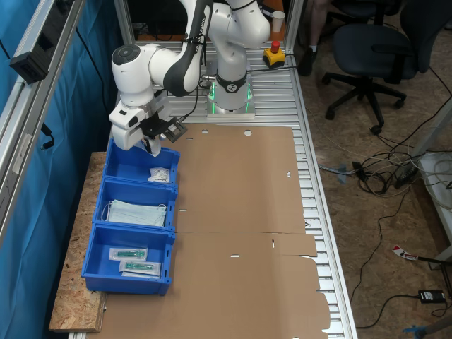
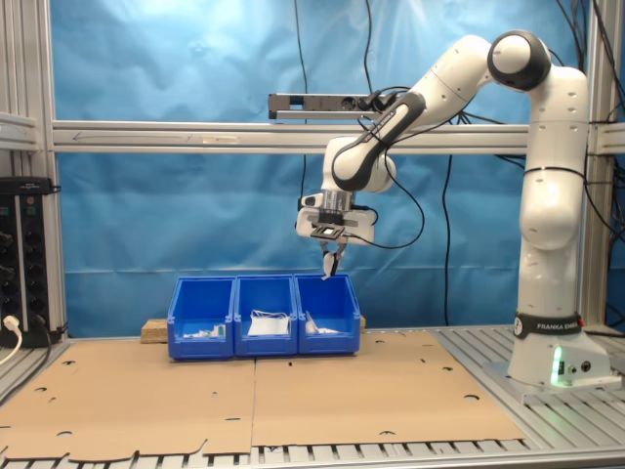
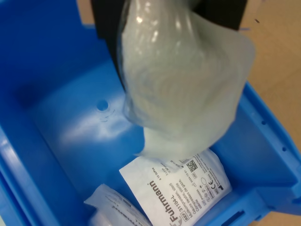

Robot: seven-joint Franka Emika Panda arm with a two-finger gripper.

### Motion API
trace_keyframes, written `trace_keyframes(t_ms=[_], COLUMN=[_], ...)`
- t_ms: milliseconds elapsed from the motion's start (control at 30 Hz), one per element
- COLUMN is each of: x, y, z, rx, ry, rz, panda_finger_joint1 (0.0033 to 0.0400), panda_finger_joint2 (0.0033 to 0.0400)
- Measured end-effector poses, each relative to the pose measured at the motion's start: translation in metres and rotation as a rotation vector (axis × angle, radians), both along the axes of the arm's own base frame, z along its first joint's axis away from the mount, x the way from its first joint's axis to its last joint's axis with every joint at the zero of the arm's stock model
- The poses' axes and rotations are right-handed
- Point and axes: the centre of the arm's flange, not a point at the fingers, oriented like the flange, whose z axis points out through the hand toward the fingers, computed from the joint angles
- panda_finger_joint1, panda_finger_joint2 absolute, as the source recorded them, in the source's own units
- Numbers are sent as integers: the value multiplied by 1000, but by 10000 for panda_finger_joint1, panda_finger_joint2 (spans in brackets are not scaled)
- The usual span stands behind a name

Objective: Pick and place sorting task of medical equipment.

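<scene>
Hanging limp from the closed gripper (image 2: 331, 262), a soft, puffy white packet (image 3: 183, 84) dangles above a glossy blue plastic bin (image 3: 56, 127), where two flat, printed white packets (image 3: 176, 188) lie on its smooth floor.

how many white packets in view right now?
3. One white packet hangs from the gripper above the end blue bin; two packets lie inside it. More may be hidden underneath.

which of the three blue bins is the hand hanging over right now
The end blue plastic bin nearest the robot's base, holding white squarish packets. The hand hangs above it; the middle bin holds pale blue masks.
</scene>
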Motion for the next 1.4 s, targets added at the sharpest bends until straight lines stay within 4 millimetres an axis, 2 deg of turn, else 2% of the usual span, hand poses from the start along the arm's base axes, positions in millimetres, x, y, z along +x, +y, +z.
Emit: trace_keyframes(t_ms=[800, 833, 967, 1000, 1167, 1200, 1400], x=[-3, -3, -3, -3, -3, -3, -1], y=[-4, -4, -4, -4, -4, -4, -2], z=[0, 0, 0, 0, 0, 1, 3], rx=[-2, -2, -2, -2, -2, -2, -5], ry=[-3, -3, -3, -3, -3, -3, -9], rz=[-11, -11, -11, -11, -11, -10, -5], panda_finger_joint1=[71, 150, 150, 244, 244, 325, 325], panda_finger_joint2=[71, 150, 150, 244, 244, 325, 325])
